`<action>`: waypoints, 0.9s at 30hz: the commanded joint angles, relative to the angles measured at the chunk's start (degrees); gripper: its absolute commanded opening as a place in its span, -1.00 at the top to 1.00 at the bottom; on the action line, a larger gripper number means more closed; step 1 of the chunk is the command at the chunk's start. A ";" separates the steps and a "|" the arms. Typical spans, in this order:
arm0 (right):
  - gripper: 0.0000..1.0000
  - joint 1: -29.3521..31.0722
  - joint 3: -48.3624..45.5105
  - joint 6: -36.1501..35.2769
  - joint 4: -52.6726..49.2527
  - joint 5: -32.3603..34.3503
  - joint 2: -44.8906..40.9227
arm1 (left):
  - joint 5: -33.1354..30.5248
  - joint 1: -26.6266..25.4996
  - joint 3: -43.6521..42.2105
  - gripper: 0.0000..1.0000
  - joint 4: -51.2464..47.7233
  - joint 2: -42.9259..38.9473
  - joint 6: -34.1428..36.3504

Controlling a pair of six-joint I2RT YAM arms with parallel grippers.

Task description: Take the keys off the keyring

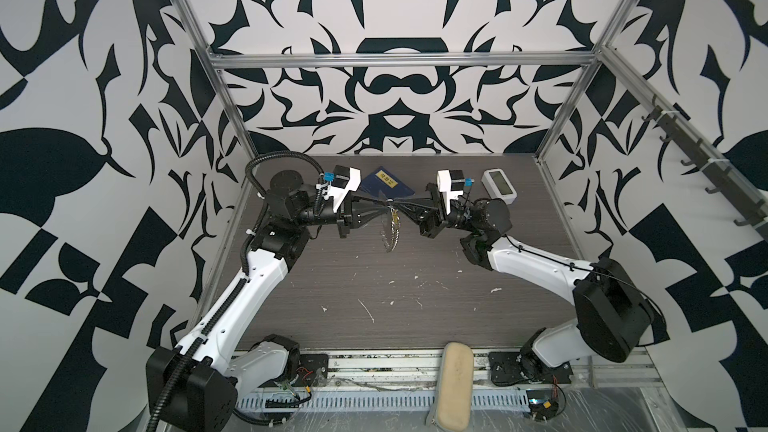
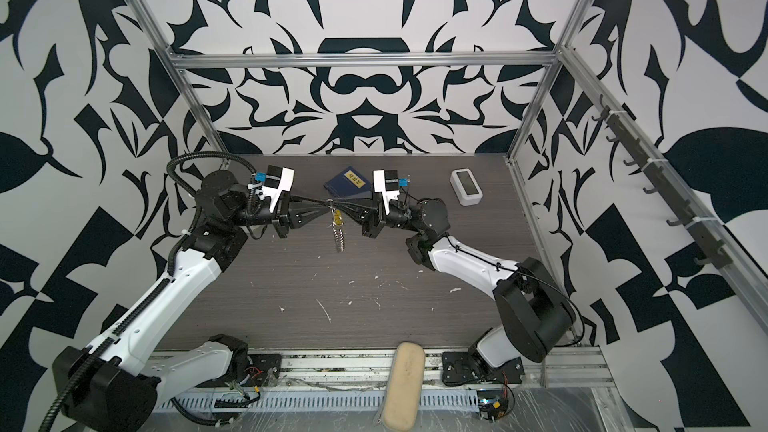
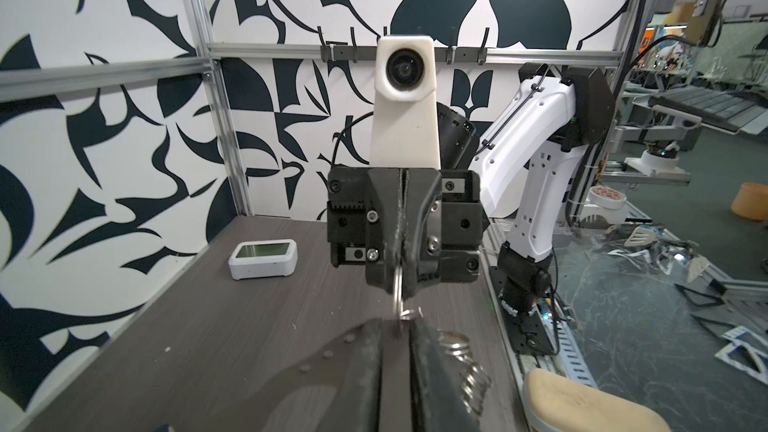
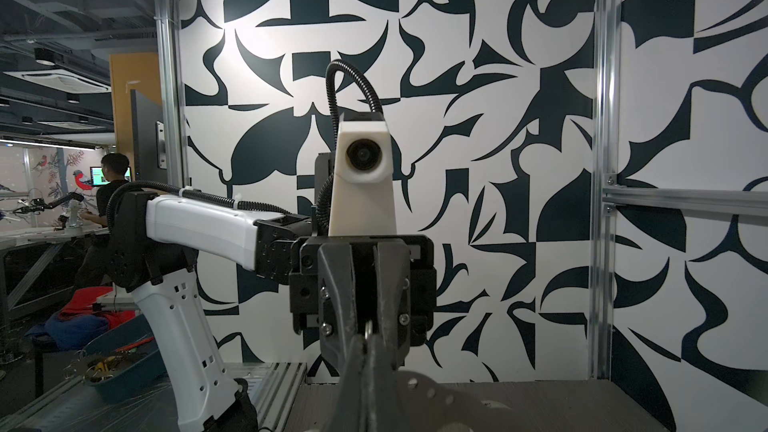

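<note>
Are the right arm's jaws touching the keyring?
Touching. The left wrist view shows the right gripper shut on the keyring, wire pinched between its jaws.

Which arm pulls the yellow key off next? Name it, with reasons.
Left, probably. The right gripper is shut on the keyring, holding it aloft as an anchor; the left gripper sits tip to tip with it, close to the hanging yellow key.

The left arm (image 1: 262, 272) and right arm (image 1: 536, 263) have white shells and black joints. Black corrugated conduit (image 4: 329, 93) follows the left; silver screws (image 3: 434, 245) dot the black right gripper (image 3: 400, 278).
</note>
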 commanded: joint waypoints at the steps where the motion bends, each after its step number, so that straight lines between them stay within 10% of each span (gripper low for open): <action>1: 1.00 0.41 3.03 0.85 4.12 -0.49 -0.67 | 0.72 0.20 0.11 0.68 1.15 0.09 -0.68; 27: 1.00 0.65 3.47 0.98 4.16 -1.04 -0.04 | 0.37 0.26 -0.59 0.54 5.82 -0.36 -4.06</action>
